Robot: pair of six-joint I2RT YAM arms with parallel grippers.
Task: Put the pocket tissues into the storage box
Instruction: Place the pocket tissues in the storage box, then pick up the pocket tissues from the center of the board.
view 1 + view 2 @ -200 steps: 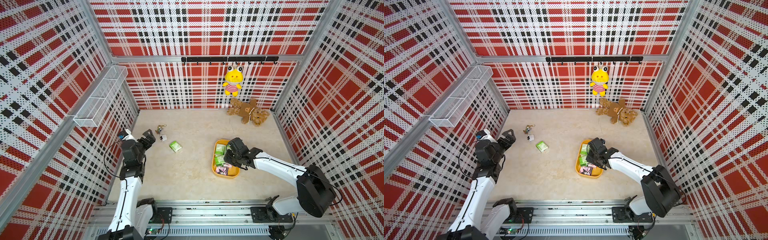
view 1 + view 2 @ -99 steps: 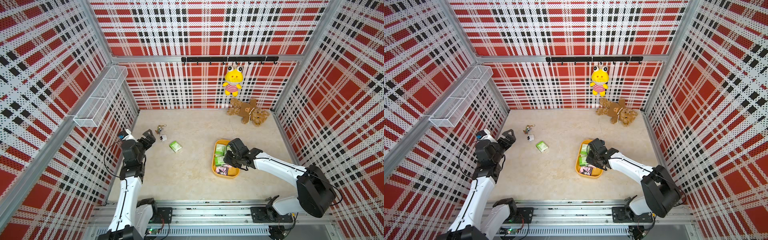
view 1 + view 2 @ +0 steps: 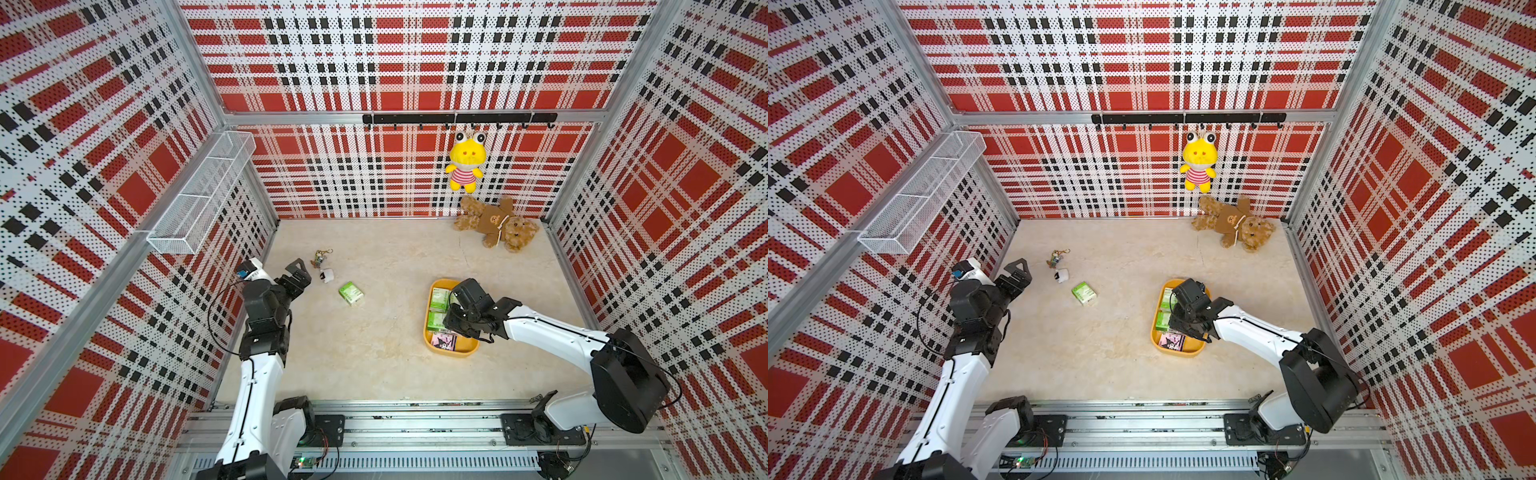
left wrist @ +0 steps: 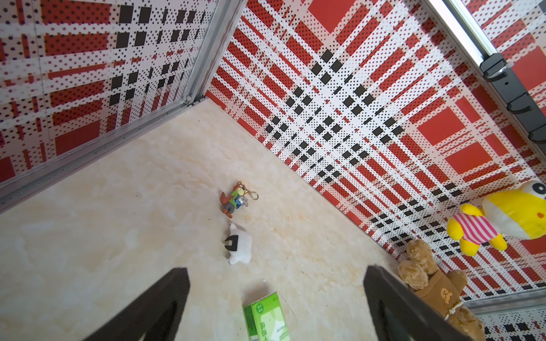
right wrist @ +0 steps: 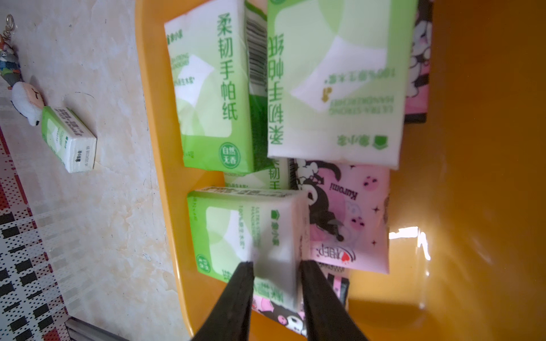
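The storage box [image 3: 453, 352] [image 3: 1177, 353] is a shallow orange tray right of the table's middle. It holds several green-and-white pocket tissues [image 3: 439, 297] [image 5: 206, 88] and pink ones with a black cartoon figure [image 3: 444, 341] [image 5: 348, 212]. My right gripper [image 3: 451, 322] [image 5: 276, 265] hangs low inside the box, its fingers pressed on both sides of a green packet [image 5: 236, 230] that rests tilted on the others. One more green packet [image 3: 351, 293] [image 3: 1084, 293] [image 4: 266, 319] lies alone on the table. My left gripper [image 3: 300, 272] [image 4: 276, 270] is raised by the left wall, open and empty.
A small white plush [image 3: 327, 275] and a keychain figure [image 3: 321, 258] lie just beyond the loose packet. A brown teddy bear [image 3: 496, 226] lies at the back right under a hanging yellow frog plush [image 3: 465, 164]. A white wire basket [image 3: 203, 191] is mounted on the left wall.
My right gripper has stayed over the box with only a slight shift. The left arm and the loose packet have not moved.
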